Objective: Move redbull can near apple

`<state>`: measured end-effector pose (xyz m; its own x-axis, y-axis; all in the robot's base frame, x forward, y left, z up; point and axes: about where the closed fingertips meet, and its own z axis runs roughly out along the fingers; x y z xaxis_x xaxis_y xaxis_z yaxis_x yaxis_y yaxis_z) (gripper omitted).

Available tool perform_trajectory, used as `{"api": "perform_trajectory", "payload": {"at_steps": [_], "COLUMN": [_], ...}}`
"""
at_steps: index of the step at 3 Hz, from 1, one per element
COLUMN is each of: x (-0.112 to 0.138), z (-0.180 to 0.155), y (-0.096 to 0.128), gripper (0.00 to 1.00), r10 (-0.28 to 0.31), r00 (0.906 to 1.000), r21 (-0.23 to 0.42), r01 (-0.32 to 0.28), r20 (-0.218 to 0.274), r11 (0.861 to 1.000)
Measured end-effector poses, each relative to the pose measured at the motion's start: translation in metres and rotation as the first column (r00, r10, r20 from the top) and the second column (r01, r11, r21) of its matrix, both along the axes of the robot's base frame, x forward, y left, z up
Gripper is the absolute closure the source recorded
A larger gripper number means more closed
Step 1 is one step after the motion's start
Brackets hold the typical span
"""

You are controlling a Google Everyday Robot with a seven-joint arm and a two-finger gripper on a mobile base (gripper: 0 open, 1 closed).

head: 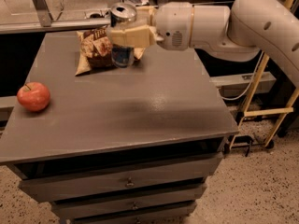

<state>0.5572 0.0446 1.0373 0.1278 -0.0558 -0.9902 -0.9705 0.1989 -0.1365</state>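
My gripper [125, 35] is shut on the redbull can [122, 55], a slim silver-and-blue can with a silver top. It holds the can upright in the air over the back middle of the grey table [140, 101], in front of the snack bag. The cream fingers [133, 35] wrap the can's middle. The red apple [33, 96] with a short stem rests on the table near its left edge, well to the left of the can and nearer the front.
A brown snack bag [96, 48] lies at the back of the table, partly behind the can. The table has drawers [126, 183] below its top. My white arm [224, 22] reaches in from the right. A wooden frame [261, 111] stands right of the table.
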Motion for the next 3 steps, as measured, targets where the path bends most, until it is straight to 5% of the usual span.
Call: {"api": "perform_trajectory", "payload": {"at_steps": [1,3], "x": [-0.026,-0.021], "z": [0.017,0.002], "y": [0.090,0.099], "gripper": [1.00,1.00], "r10": [0.139,0.143], "r00": [0.9902,0.9896], "r21": [-0.027,-0.029], "r01": [-0.139,-0.144], "r20": [0.010,-0.012], "r11": [0.990,0.989]}}
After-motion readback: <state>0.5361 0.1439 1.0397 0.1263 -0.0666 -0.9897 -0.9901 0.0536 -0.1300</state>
